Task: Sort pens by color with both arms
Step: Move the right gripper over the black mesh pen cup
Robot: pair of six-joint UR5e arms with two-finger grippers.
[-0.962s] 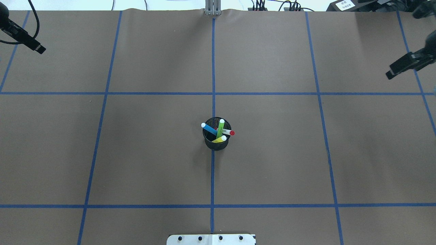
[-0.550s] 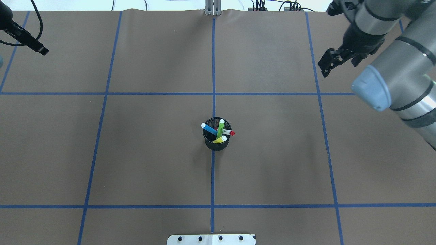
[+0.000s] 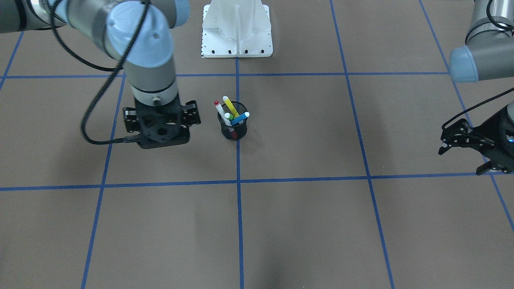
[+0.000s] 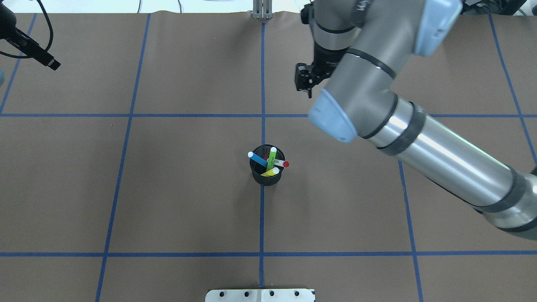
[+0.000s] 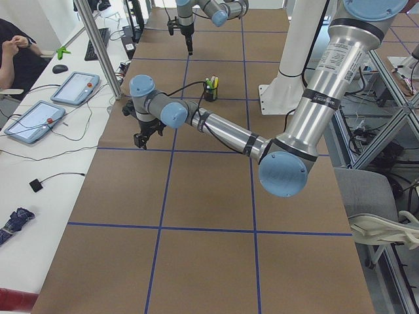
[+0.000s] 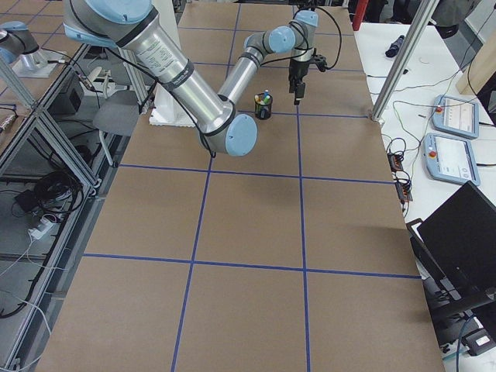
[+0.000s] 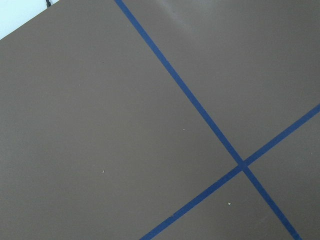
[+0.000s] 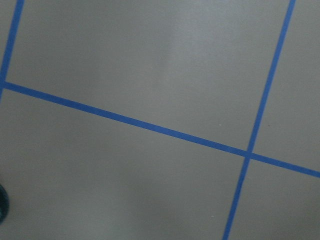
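At the middle of the robot-side edge, a white pedestal base (image 3: pixel 237 40). Farther out, midway between the left and right edges of the brown-papered desk (image 4: pixel 188 188), on the centre line of blue tape (image 4: pixel 262 126), a black mesh cup (image 4: pixel 267 178), upright, with all four pens inside. Blue pen (image 4: pixel 258 159) leaning toward the left edge, green pen (image 4: pixel 272 157) toward the far edge, red-ended white pen (image 4: pixel 282 163) toward the right edge, yellow pen (image 4: pixel 270 171) toward the robot-side edge. Beyond the cup, toward the far edge and a little right of centre, the right gripper (image 4: pixel 304 84), pointing down over bare paper, knuckle links splayed wide, fingers apart, nothing between them. Farthest out, toward the far-left corner, the left gripper (image 3: pixel 459 162), tilted, fingers spread wide and empty, well apart from the cup. In both wrist views, mostly brown paper and crossing tape.
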